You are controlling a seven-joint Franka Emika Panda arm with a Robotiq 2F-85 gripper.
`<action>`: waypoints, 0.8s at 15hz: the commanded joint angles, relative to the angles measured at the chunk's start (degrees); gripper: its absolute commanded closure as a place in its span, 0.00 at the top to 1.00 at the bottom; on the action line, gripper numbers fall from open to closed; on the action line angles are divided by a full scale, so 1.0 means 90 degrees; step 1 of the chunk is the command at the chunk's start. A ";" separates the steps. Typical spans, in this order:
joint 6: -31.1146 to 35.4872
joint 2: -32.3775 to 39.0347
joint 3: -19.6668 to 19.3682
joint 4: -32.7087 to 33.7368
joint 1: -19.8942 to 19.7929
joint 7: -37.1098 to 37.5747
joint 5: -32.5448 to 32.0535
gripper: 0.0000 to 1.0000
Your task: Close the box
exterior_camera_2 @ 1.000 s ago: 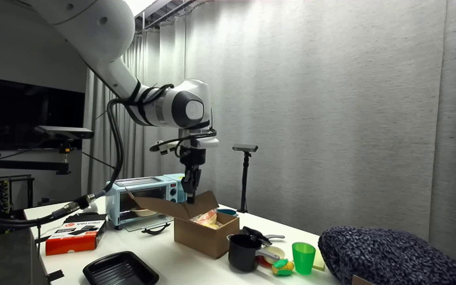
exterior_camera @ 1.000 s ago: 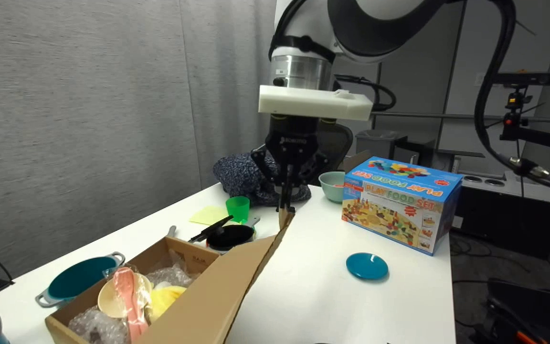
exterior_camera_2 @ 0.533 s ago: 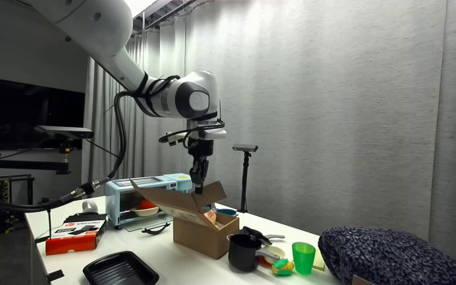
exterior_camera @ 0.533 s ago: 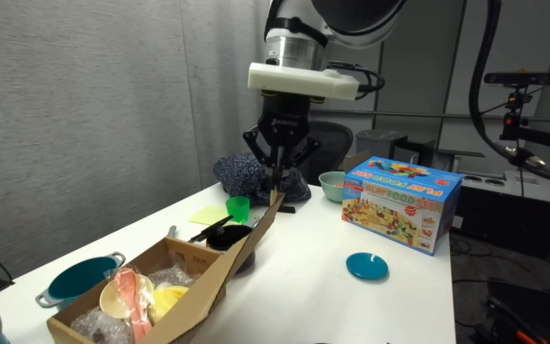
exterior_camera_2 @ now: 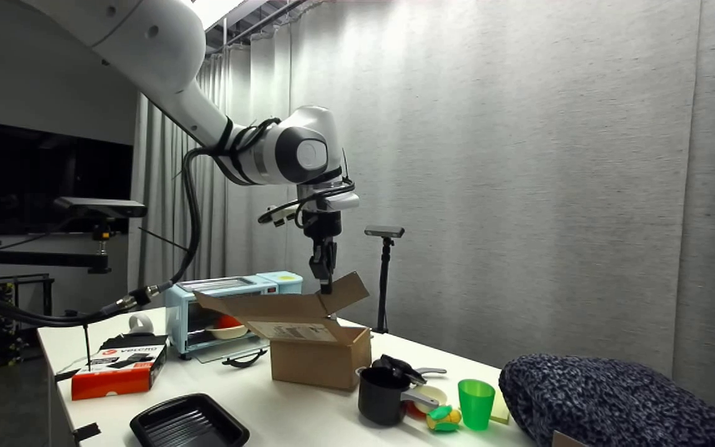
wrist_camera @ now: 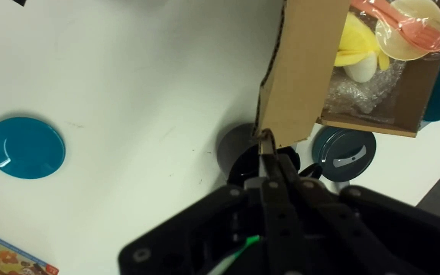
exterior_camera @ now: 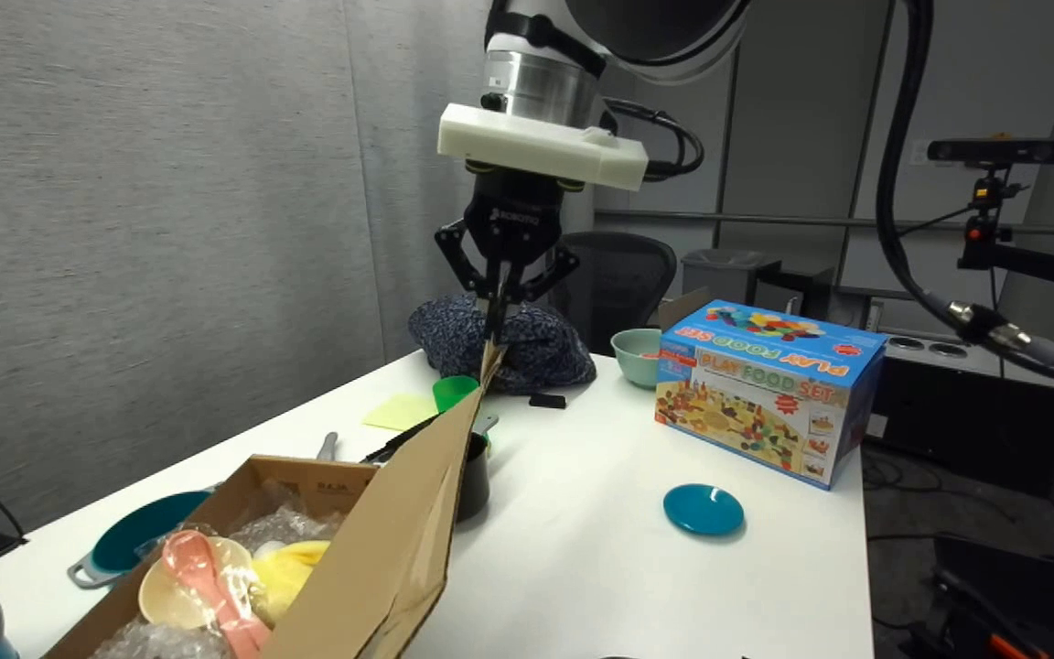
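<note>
Shifted left since earlier, the corrugated box (exterior_camera: 307,476) stood open, near and left on the surface (exterior_camera: 600,586) in an exterior view, jaws pinching its raised flap (exterior_camera: 390,522) at the far end.

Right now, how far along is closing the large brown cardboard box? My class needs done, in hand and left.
Done: the black two-fingered claw is shut on one end of the wide brown cardboard flap.
In hand: the flap is held raised and slanted.
Left: the box is open, its long pink utensils showing; the flap probably needs folding over and pressing down.
</note>
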 commanded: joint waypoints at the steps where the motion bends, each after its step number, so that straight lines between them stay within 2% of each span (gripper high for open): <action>1: 0.0048 -0.0124 -0.1725 -0.0027 0.1677 -0.0251 0.0345 0.03; 3: 0.0093 -0.0141 -0.2180 -0.0084 0.2179 -0.0309 0.0417 0.03; 10: 0.0201 -0.0172 -0.2275 -0.0106 0.2270 -0.0181 0.0317 0.01; 12: 0.0245 -0.0045 -0.2724 -0.0035 0.2718 -0.0044 0.0202 0.01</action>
